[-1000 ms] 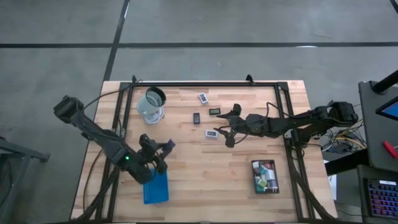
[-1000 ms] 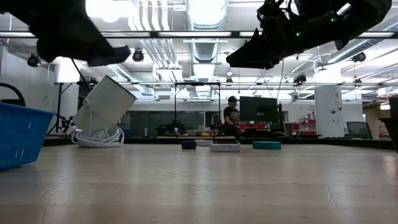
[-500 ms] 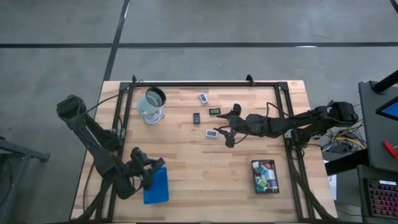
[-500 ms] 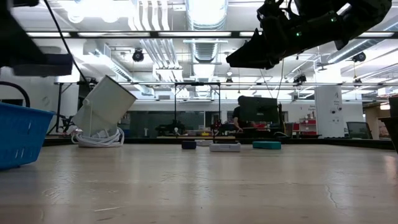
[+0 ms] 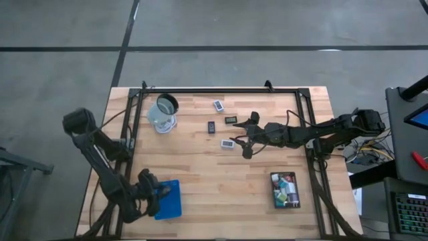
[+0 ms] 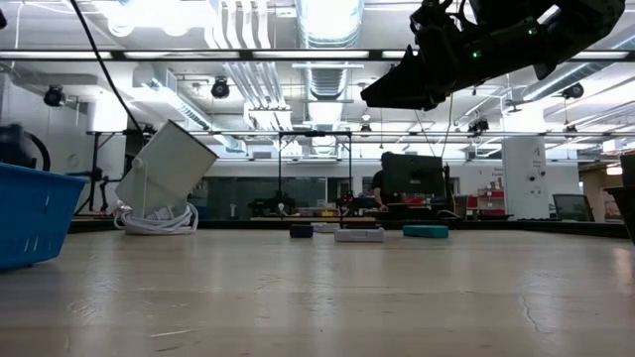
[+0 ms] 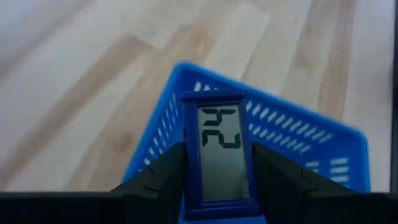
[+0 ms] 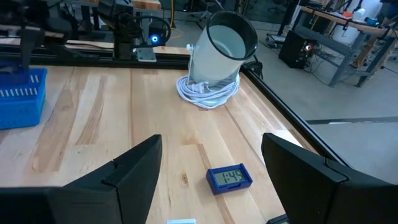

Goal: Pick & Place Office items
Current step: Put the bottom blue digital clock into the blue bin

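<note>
Wooden tabletop (image 5: 214,167) carries the blue tray (image 5: 168,200), where the left fingers (image 7: 155,177) clamp a small blue digital clock (image 7: 219,152) above it, right fingers (image 8: 143,165) spread empty mid-table; releasing off-centre could drop it outside.

text: "22" | on: blue display unit (image 7: 219,152) (held sideways)

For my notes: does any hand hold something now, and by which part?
The left hand holds a small blue clock by its two long sides. The right hand holds nothing.
</note>
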`<action>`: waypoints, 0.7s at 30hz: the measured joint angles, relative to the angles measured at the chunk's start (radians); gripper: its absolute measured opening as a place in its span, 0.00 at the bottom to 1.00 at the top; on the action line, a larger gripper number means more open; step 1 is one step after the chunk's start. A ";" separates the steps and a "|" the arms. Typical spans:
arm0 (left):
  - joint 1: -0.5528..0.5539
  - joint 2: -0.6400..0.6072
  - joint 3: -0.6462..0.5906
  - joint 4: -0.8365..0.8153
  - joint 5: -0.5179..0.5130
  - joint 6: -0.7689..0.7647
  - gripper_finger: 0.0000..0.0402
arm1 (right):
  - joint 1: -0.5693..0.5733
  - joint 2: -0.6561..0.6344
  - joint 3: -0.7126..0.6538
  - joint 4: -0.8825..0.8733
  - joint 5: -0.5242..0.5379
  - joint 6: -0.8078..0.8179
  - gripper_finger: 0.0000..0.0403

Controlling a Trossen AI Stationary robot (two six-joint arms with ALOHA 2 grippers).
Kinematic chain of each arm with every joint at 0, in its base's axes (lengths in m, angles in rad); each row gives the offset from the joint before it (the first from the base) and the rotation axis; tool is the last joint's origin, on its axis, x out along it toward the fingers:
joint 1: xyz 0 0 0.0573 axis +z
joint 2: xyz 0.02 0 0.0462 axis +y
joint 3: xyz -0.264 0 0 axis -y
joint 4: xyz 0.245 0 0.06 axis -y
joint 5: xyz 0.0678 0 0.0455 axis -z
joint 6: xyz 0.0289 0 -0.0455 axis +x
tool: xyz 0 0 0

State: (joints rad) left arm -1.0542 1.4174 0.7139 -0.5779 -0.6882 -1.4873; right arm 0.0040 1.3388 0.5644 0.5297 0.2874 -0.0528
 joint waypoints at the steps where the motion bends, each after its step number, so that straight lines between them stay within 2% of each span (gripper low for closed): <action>1: -0.001 0.011 0.000 0.012 0.014 0.014 0.42 | 0.000 0.000 0.000 0.000 0.000 0.000 0.68; 6: -0.001 0.062 0.001 0.076 0.069 0.118 0.42 | 0.000 0.000 0.000 0.000 0.000 0.000 0.68; 11: 0.000 0.086 0.002 0.103 0.072 0.229 0.42 | 0.000 0.000 0.000 0.000 0.000 0.000 0.68; 17: 0.013 0.087 0.001 0.125 0.077 0.280 0.42 | 0.000 0.000 0.000 0.000 0.000 0.000 0.68; 21: 0.025 0.087 -0.001 0.130 0.121 0.285 0.42 | 0.000 0.000 0.000 0.000 0.000 0.000 0.68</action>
State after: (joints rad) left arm -1.0297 1.5043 0.7133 -0.4480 -0.5671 -1.2027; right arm 0.0040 1.3388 0.5644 0.5297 0.2871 -0.0526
